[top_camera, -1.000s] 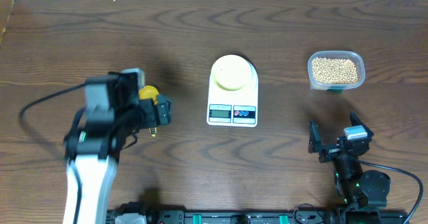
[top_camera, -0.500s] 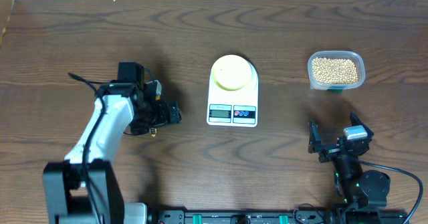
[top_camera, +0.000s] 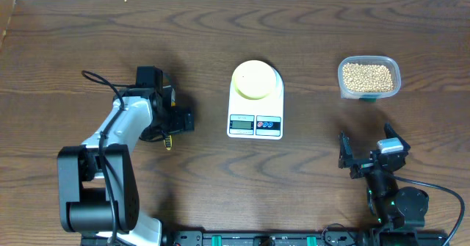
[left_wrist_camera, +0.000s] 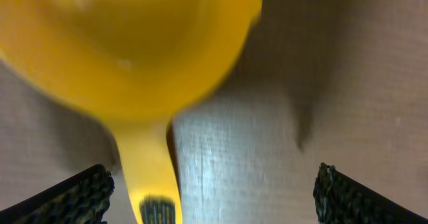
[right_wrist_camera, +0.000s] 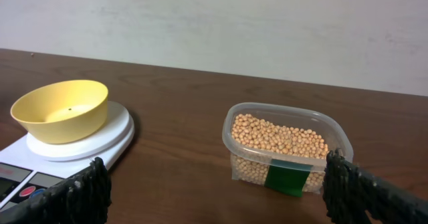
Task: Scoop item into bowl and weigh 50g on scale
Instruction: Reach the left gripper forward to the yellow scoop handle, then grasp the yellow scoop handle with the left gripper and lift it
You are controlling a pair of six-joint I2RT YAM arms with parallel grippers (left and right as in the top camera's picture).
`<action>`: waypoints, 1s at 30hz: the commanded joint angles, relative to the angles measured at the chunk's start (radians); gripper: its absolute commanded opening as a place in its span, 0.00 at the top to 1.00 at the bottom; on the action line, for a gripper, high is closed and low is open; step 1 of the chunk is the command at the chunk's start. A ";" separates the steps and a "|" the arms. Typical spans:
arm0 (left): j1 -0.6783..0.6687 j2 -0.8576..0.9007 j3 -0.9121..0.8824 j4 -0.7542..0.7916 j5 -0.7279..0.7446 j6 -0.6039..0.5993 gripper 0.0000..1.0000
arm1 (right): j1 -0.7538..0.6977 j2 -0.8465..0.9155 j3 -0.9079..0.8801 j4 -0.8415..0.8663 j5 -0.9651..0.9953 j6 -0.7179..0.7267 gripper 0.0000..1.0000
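Wooden table (top_camera: 73, 40): tub (right_wrist_camera: 244, 170) green label (right_wrist_camera: 286, 177) unreadable; left gripper (left_wrist_camera: 214, 197) spread over scoop (left_wrist_camera: 134, 43); right gripper (right_wrist_camera: 214, 194) spread, empty.

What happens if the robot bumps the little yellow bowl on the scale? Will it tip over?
It would probably slide more than tip. The bowl looks empty and thin-walled, so it is likely very light, and it sits on the smooth white platform of the scale. It is low and wide, so tipping seems unlikely, though its narrower base might let it rock.
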 commanded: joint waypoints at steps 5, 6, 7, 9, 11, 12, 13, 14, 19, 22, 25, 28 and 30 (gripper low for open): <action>0.005 0.029 -0.022 0.058 -0.048 -0.006 0.02 | 0.006 -0.006 -0.001 -0.005 0.004 -0.010 0.01; 0.005 0.029 -0.022 0.060 -0.048 -0.006 0.02 | 0.006 -0.006 -0.001 -0.005 0.004 -0.010 0.01; 0.005 0.029 -0.022 0.063 -0.048 -0.006 0.02 | 0.006 -0.006 -0.001 -0.005 0.004 -0.010 0.01; 0.005 0.029 -0.022 0.078 -0.048 -0.006 0.02 | 0.006 -0.006 -0.001 -0.005 0.004 -0.010 0.01; 0.005 0.029 -0.022 0.096 -0.048 -0.006 0.02 | 0.006 -0.006 -0.001 -0.005 0.004 -0.010 0.01; 0.005 0.029 -0.022 0.109 -0.048 -0.006 0.02 | 0.006 -0.006 -0.001 -0.005 0.004 -0.010 0.01; 0.005 0.029 -0.022 0.122 -0.048 -0.006 0.02 | 0.006 -0.006 -0.001 -0.005 0.004 -0.010 0.01; 0.005 0.029 -0.022 0.131 -0.048 -0.006 0.02 | 0.006 -0.006 -0.001 -0.005 0.004 -0.010 0.01; 0.005 0.031 -0.022 0.137 -0.048 -0.006 0.23 | 0.006 -0.006 -0.001 -0.005 0.004 -0.010 0.01; 0.005 0.037 -0.022 0.139 -0.048 -0.006 0.29 | 0.006 -0.006 -0.001 -0.005 0.004 -0.010 0.01; 0.004 0.049 -0.022 0.149 -0.047 -0.010 0.31 | 0.006 -0.006 -0.001 -0.005 0.004 -0.010 0.01; 0.004 0.062 -0.022 0.153 -0.044 -0.027 0.31 | 0.006 -0.006 -0.001 -0.005 0.004 -0.010 0.01; 0.004 0.067 -0.022 0.153 -0.044 -0.029 0.32 | 0.006 -0.006 -0.001 -0.005 0.004 -0.010 0.01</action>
